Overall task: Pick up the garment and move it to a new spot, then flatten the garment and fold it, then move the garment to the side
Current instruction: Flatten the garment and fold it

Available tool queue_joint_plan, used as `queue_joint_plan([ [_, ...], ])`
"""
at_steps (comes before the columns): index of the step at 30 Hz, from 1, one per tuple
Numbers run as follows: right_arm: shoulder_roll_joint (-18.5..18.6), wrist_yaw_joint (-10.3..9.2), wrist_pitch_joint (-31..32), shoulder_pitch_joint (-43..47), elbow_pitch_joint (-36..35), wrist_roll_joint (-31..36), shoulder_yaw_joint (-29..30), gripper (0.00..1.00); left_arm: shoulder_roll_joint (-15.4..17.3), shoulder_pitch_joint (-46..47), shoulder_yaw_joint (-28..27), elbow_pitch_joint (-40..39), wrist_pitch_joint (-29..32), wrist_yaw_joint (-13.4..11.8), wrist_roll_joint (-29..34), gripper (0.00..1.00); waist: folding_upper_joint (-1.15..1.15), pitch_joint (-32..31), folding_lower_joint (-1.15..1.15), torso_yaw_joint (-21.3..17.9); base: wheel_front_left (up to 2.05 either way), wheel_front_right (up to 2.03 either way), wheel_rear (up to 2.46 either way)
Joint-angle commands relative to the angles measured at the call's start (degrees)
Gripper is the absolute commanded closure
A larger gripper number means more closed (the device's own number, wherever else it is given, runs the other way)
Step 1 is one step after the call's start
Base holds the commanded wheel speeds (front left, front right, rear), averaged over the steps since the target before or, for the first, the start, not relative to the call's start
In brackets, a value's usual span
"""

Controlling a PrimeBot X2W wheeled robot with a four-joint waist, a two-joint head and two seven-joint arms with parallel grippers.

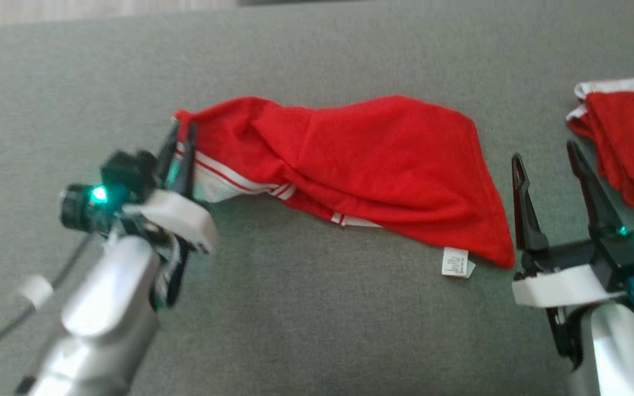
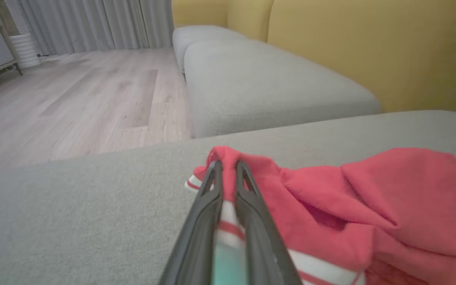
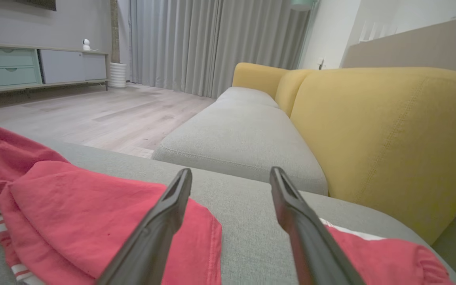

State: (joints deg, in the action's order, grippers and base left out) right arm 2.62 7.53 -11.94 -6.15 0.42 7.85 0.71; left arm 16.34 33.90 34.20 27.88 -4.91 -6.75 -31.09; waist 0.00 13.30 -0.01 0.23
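Clenching our left claw (image 1: 184,132) on the garment (image 1: 361,159), centre left, we hold our right claw (image 1: 545,153) released, lower right.

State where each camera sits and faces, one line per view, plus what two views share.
Head view: on the head, looking down at the grey cushion and red garment; left claw shut on the garment's edge, right claw open.
Left wrist view: along the left claw, over the garment toward the yellow sofa.
Right wrist view: along the open right claw, toward the same sofa.
Shared: both wrist views show garment and sofa.
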Motion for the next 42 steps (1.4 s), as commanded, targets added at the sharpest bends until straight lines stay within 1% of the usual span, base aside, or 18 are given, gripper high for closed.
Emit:
queue_joint_plan([
  [1,0.26,-0.04,-0.45,0.42,-1.5,-0.72,-0.74,0.0,2.21,-0.73,-0.97,-4.05,-1.12,-0.81,0.79,1.0,0.0,-2.15,0.01,1.37,0.0,0.0,0.0],
  [4,0.26,-0.04,-0.46,1.73,-1.2,-1.11,0.15,0.0,2.6,-5.14,0.13,-10.98,-2.06,-2.32,1.53,1.0,0.0,-3.73,0.01,2.19,0.0,0.0,0.0],
  [6,0.26,-0.04,-0.45,2.43,-1.17,-1.31,0.61,0.0,3.27,-7.92,0.78,-16.29,-2.13,-3.9,2.37,1.0,0.0,-4.41,0.01,2.62,0.0,0.0,0.0],
  [11,0.26,-0.04,-0.37,3.56,-1.29,-1.57,1.52,0.0,5.54,-12.71,2.19,-30.13,-0.05,-7.54,4.64,1.0,0.0,-5.35,0.01,3.34,0.0,0.0,0.0],
  [13,0.26,-0.04,-0.29,3.72,-1.44,-1.58,1.73,0.0,6.32,-14.0,2.36,-33.98,1.85,-8.42,4.42,1.0,0.0,-5.4,0.01,3.45,0.0,0.0,0.0],
  [14,0.26,-0.04,-0.29,3.72,-1.44,-1.58,1.73,0.0,6.32,-14.0,2.36,-33.98,1.85,-8.42,4.42,1.0,0.0,-5.4,0.01,3.45,0.0,0.0,0.0],
  [15,0.26,-0.04,-0.22,3.72,-1.57,-1.59,1.69,0.0,7.24,-14.87,2.02,-35.4,3.45,-9.14,3.98,1.0,0.0,-5.17,0.01,3.36,0.0,0.0,0.0],
  [18,0.26,-0.04,-0.2,3.45,-1.58,-1.6,1.33,0.0,7.49,-15.5,1.19,-34.77,4.29,-9.46,2.61,1.0,0.0,-4.65,0.01,3.02,0.0,0.0,0.0],
  [19,0.26,-0.04,-0.22,3.03,-1.59,-1.55,0.97,0.0,7.52,-15.76,0.19,-32.43,4.4,-9.33,1.05,1.0,0.0,-3.89,0.01,2.61,0.0,0.0,0.0],
  [20,0.26,-0.04,-0.22,3.03,-1.59,-1.55,0.97,0.0,7.52,-15.76,0.19,-32.43,4.4,-9.33,1.05,1.0,0.0,-3.89,0.01,2.61,0.0,0.0,0.0],
  [21,0.26,-0.04,-0.17,2.76,-1.61,-1.5,0.77,0.0,7.44,-15.79,-0.36,-30.8,4.22,-9.06,0.17,1.0,0.0,-3.31,0.01,2.3,0.0,0.0,0.0],
  [26,0.26,-0.04,-0.2,0.94,-1.71,-1.19,0.25,0.0,6.45,-13.46,-2.98,-21.09,0.63,-7.32,-2.14,1.0,0.0,-0.26,0.01,0.47,0.0,0.0,0.0],
  [30,0.26,-0.04,-0.37,-0.29,-1.45,-1.03,0.57,0.0,4.78,-10.11,-4.72,-14.23,-3.31,-5.87,-3.18,1.0,0.0,1.84,0.01,-0.6,0.0,0.0,0.0],
  [33,0.26,-0.04,-0.56,-0.89,-0.91,-1.1,0.66,0.0,3.88,-7.48,-5.53,-9.47,-5.72,-4.67,-3.51,1.0,0.0,2.75,0.01,-1.11,0.0,0.0,0.0],
  [37,0.26,-0.04,-0.82,-1.38,0.17,-1.51,0.67,0.0,2.9,-4.84,-5.88,-3.79,-7.46,-3.16,-3.61,1.0,0.0,3.21,0.01,-1.46,0.0,0.0,0.0],
  [38,0.26,-0.04,-0.91,-1.46,0.49,-1.68,0.61,0.0,2.63,-4.41,-5.84,-2.67,-7.75,-2.79,-3.61,0.64,0.0,3.21,0.01,-1.5,0.0,0.0,0.0],
  [40,0.26,-0.04,-1.13,-1.56,1.04,-2.17,0.49,0.0,2.05,-3.92,-5.88,-1.13,-8.44,-2.12,-3.59,0.0,0.0,3.05,0.01,-1.36,0.0,0.0,0.0],
  [42,0.26,-0.04,-1.35,-1.5,1.53,-2.48,0.42,0.0,1.49,-4.03,-6.17,-0.1,-9.05,-1.78,-3.62,0.0,0.0,2.56,0.01,-1.01,0.0,0.0,0.0],
])
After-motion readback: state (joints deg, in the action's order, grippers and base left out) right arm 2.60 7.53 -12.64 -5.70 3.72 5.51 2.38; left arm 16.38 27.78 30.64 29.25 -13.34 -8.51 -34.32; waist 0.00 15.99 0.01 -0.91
